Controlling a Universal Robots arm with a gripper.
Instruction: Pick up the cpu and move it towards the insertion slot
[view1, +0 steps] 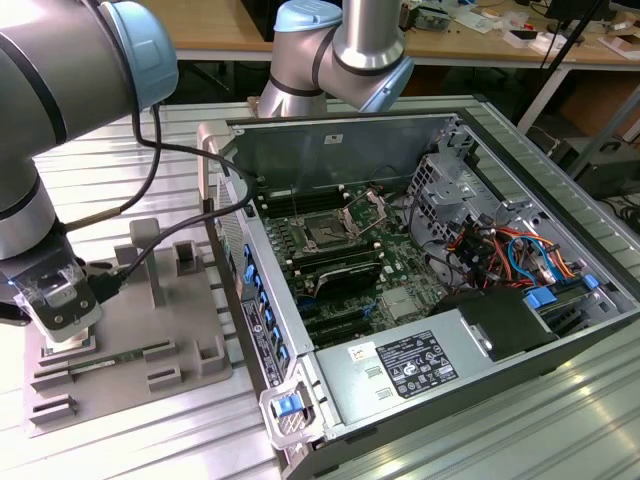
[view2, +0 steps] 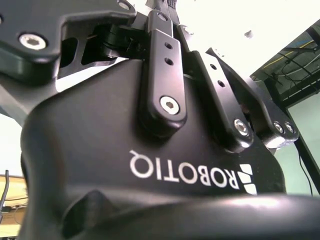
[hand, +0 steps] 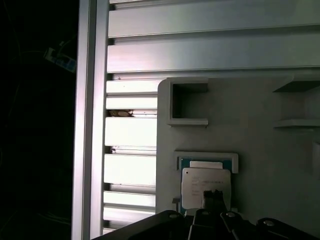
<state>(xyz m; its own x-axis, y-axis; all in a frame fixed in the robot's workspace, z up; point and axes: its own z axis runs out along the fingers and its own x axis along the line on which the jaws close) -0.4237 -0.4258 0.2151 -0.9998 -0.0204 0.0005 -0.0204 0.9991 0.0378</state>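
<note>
1. The claw (view1: 66, 325) hangs low over the grey plate (view1: 150, 310), by its edge at the exterior view's left. It is closed.
2. The chip (hand: 200, 184) lies flat directly beneath it in a rimmed pocket, which likely keeps it square for grasping.
3. The socket (view1: 325, 233) sits well apart, inside the open computer case (view1: 330, 150).

The arm (view1: 50, 90) is built of thick silver-grey tubes with pale blue caps (view1: 145, 50) at the joints, and another such joint (view1: 350, 50) sits at twelve o'clock in the exterior view. A black cable (view1: 158, 160) runs along it. The gripper (view1: 65, 328) has a matte black body with white lettering, black link bars (view2: 162, 75) and bright hex-socket screws (view2: 170, 105) — one central in the second wrist view, more toward three o'clock.
</note>
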